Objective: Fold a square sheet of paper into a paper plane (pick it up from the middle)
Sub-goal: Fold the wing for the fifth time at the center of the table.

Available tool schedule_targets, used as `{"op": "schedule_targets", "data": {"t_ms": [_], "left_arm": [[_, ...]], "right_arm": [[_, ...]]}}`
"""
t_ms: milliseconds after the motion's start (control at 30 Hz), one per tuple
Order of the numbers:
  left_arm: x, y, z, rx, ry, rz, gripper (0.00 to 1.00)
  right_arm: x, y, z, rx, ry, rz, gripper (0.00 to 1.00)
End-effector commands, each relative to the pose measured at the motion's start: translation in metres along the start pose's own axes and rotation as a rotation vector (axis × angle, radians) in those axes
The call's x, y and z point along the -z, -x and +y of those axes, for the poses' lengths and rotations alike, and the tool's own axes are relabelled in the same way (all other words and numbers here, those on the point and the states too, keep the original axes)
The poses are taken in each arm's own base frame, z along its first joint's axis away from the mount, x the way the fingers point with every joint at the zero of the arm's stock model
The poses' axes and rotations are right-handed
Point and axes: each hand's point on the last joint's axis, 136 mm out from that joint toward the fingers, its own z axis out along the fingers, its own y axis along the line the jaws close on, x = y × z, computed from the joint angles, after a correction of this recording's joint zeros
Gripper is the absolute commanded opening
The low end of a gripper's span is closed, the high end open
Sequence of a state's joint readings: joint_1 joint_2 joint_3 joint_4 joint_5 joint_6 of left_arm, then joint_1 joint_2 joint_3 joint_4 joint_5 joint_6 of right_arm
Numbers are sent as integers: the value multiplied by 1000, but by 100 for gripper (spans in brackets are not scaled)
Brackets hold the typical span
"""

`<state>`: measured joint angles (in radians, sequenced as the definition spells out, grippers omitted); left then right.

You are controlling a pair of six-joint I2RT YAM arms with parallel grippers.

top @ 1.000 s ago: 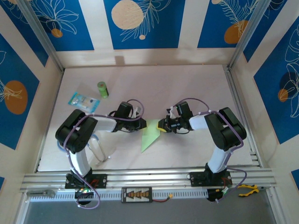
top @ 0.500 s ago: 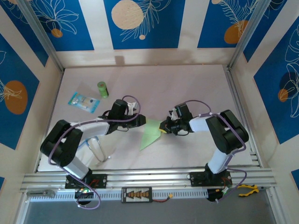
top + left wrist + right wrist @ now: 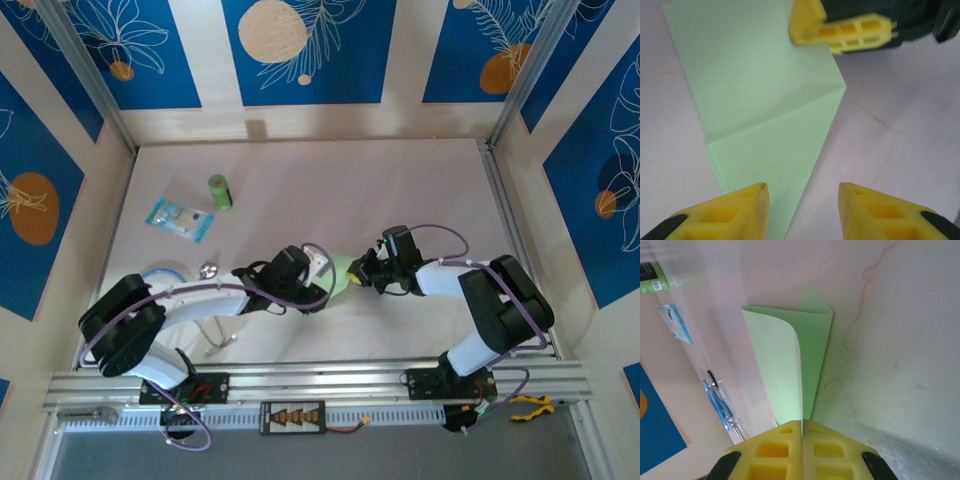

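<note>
Nearest you, the left gripper (image 3: 802,192) hangs low over the pale table (image 3: 400,190) with its yellow fingers spread and nothing between them. Just ahead of it lies the thin pale-green square sheet of paper (image 3: 755,85), already creased and doubled over on itself. Across from it, the right gripper (image 3: 801,432) is pinched tight on one edge of the sheet, and a flap curls up from the table. By my reading you are part-way in. A few folds are made, but there is no slim pointed paper plane yet, so the nose and wing folds remain. Farther back, well apart from the work, lies a clear blue-printed packet (image 3: 180,218); I cannot tell what it holds. Beyond it stands a small green cylinder (image 3: 220,191).
</note>
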<state>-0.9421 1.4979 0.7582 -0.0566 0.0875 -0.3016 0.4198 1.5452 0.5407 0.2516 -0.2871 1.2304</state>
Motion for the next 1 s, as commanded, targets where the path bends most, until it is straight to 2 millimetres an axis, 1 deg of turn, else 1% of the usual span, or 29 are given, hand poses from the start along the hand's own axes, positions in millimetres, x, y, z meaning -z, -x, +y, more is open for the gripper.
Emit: {"op": "schedule_targets", "data": {"t_ms": [0, 233, 333, 467, 567, 833, 967], "left_arm": [[-7, -4, 7, -170, 127, 42, 42], [-20, -12, 5, -292, 234, 88, 45], [-23, -12, 4, -324, 265, 90, 46], [-25, -14, 9, -371, 332, 102, 46], [-27, -17, 10, -402, 360, 114, 45], [-29, -18, 11, -432, 396, 116, 37], [-31, -20, 13, -441, 410, 131, 35]], "right_arm": [[3, -3, 3, -23, 6, -4, 2], [3, -5, 6, -19, 11, 4, 2], [3, -4, 6, -19, 10, 3, 2], [3, -5, 6, -18, 10, 6, 2], [3, -4, 8, -19, 14, 4, 2], [4, -5, 9, -15, 16, 6, 2], [5, -4, 9, -16, 17, 4, 2]]}}
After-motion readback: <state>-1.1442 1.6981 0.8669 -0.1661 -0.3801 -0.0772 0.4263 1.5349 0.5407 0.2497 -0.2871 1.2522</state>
